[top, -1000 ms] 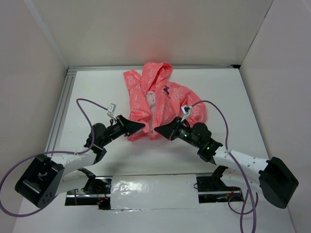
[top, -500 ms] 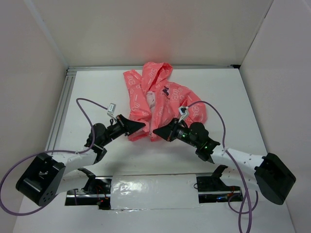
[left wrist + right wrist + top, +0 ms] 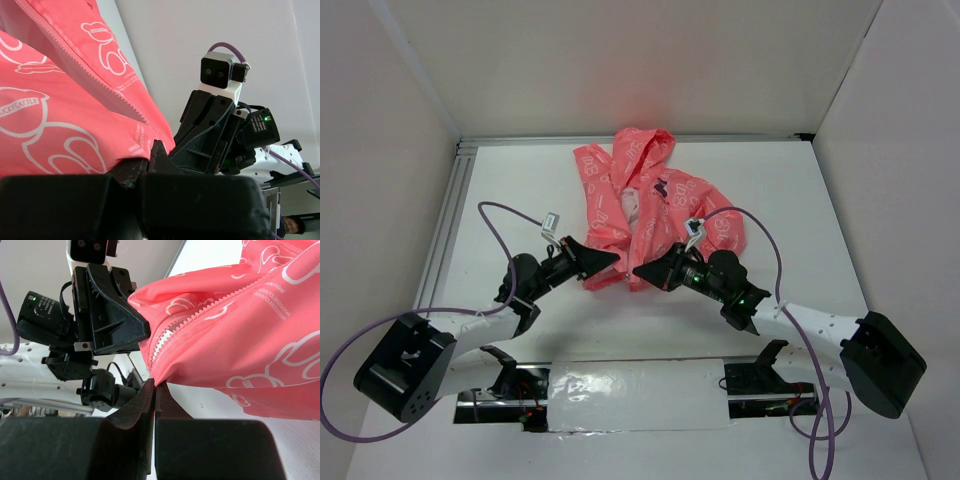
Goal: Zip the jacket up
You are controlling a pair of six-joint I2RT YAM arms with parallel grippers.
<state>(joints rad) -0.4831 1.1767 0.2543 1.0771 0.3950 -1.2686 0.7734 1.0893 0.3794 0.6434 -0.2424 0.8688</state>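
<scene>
The coral-pink jacket (image 3: 655, 200) with its pale print lies crumpled at the back middle of the table, its front open. My left gripper (image 3: 617, 258) is shut on the jacket's lower left hem. My right gripper (image 3: 637, 270) is shut on the lower hem of the other front panel, a few centimetres from the left one. In the left wrist view the jacket (image 3: 60, 115) runs into the shut left gripper (image 3: 151, 150), with a zipper row (image 3: 100, 82) above. The right wrist view shows the right gripper (image 3: 155, 385) pinching the hem corner just below the zipper teeth (image 3: 165, 340).
An aluminium rail (image 3: 445, 225) runs along the table's left side, and white walls enclose the left, back and right. Purple cables (image 3: 500, 215) loop above both arms. A taped strip (image 3: 638, 395) covers the near edge between the arm bases.
My right gripper has lowered its hem corner slightly. The left arm has stayed where it was.
</scene>
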